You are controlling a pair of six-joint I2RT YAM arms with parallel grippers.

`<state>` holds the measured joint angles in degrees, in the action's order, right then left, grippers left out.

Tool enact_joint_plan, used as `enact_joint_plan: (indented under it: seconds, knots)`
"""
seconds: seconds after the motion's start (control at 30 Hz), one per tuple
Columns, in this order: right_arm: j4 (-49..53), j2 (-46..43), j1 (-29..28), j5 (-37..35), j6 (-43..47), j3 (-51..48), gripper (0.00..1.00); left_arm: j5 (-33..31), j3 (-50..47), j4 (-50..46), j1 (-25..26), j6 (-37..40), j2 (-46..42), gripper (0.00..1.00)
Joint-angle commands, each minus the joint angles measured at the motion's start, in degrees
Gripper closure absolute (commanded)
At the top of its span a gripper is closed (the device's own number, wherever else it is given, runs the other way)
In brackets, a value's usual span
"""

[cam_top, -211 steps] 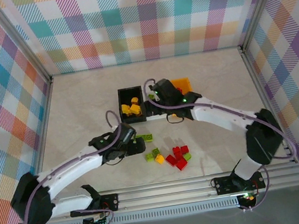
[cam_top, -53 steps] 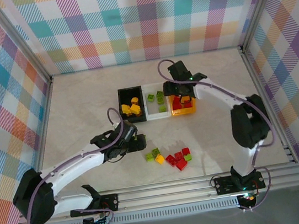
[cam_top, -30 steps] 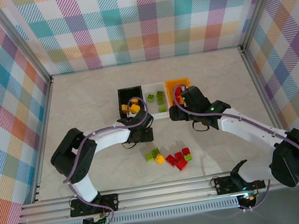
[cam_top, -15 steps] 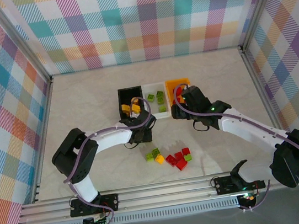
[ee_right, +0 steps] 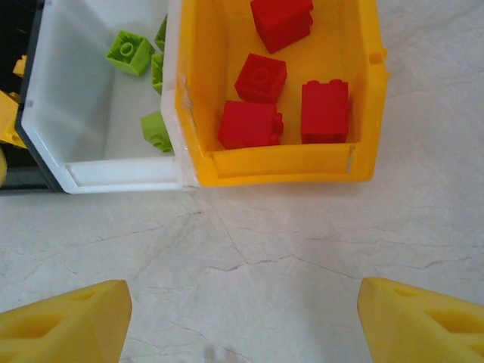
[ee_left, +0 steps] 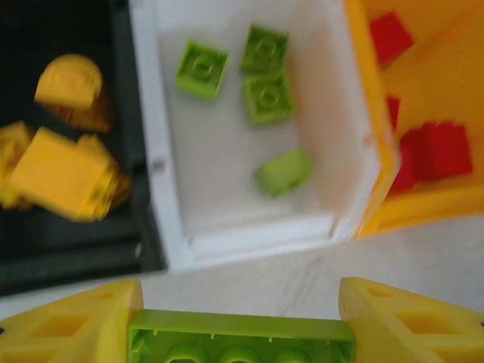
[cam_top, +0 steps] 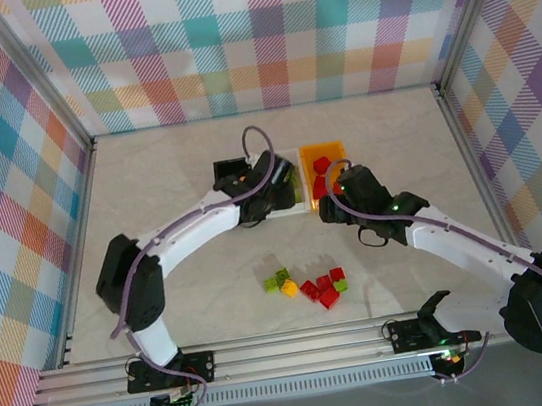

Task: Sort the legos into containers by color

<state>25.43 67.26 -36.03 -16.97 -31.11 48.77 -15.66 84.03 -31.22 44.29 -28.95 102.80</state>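
My left gripper (ee_left: 239, 314) is shut on a long lime green brick (ee_left: 240, 340) and hangs just in front of the white bin (ee_left: 249, 238), which holds several green bricks (ee_left: 268, 98). From above, the left gripper (cam_top: 279, 187) covers most of that bin. The black bin (ee_left: 76, 261) to its left holds yellow bricks (ee_left: 60, 178). The orange bin (ee_right: 280, 178) holds several red bricks (ee_right: 249, 125). My right gripper (ee_right: 242, 302) is open and empty over bare table just in front of the orange bin (cam_top: 322, 147). Its place from above is (cam_top: 330, 205).
A loose pile lies on the table nearer the arm bases: red bricks (cam_top: 321, 289), green bricks (cam_top: 274, 281) and one yellow brick (cam_top: 289, 288). The three bins stand side by side, touching. Checked walls close the table on three sides.
My left gripper has swung right and away from the bases, from in front of the black bin to the white bin, carrying the green brick. The right gripper has drawn back slightly from the orange bin.
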Motion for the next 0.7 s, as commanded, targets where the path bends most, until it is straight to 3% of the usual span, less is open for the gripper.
enact_joint_plan:
  seconds: [0.0, 0.13, 0.23, 0.33, 0.53, 0.67]
  knots:
    - [1.37, -1.8, -0.08, -0.78, -0.99, -1.01, 0.21, -0.92, 7.45, -3.47, -1.65, 2.2, 8.2, 0.36]
    - [1.89, -2.88, -0.09, 0.13, -1.67, -2.13, 0.2, -1.38, 18.34, -6.66, -2.18, 3.39, 16.38, 0.32]
    - [2.67, -3.01, -0.09, 2.09, -2.14, -2.67, 0.19, -1.13, 24.74, -9.2, -2.35, 3.29, 19.72, 0.17]
    - [3.4, -3.43, -0.1, 5.11, -2.3, -3.79, 0.19, 0.88, 25.7, -8.66, -2.15, 2.57, 17.39, 0.07]
    - [3.63, -3.39, -1.66, 12.27, -1.03, -6.54, 0.23, 2.44, 18.25, -5.27, -0.03, 2.05, 4.78, 0.0]
    - [1.78, -1.11, -8.19, 16.62, 0.74, -6.77, 0.25, 3.14, 3.26, -0.71, 1.23, -0.24, -8.41, 0.0]
